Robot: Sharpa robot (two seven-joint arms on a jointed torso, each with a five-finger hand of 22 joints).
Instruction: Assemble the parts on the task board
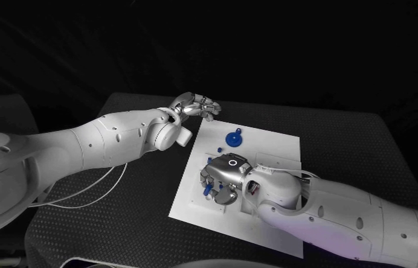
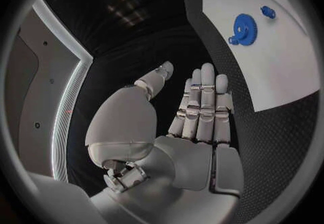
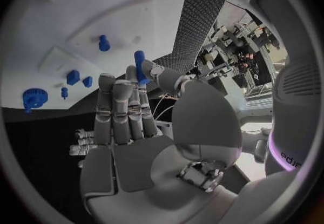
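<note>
A: What's furthest left?

B: The left hand, hovering just off the far left corner of the task board, over the black table; its wrist camera shows the fingers straight and side by side, the thumb apart, the palm holding nothing.

A: And on the board?

B: A blue gear lies flat near the far edge, with a tiny blue part just beyond it; the right wrist camera also shows a blue peg standing upright, and two small blue blocks side by side.

A: The right hand?

B: The right hand sits low over the board's left middle; it pinches a short blue pin between thumb and a fingertip; whether the pin touches the board, I can't quite tell.
</note>
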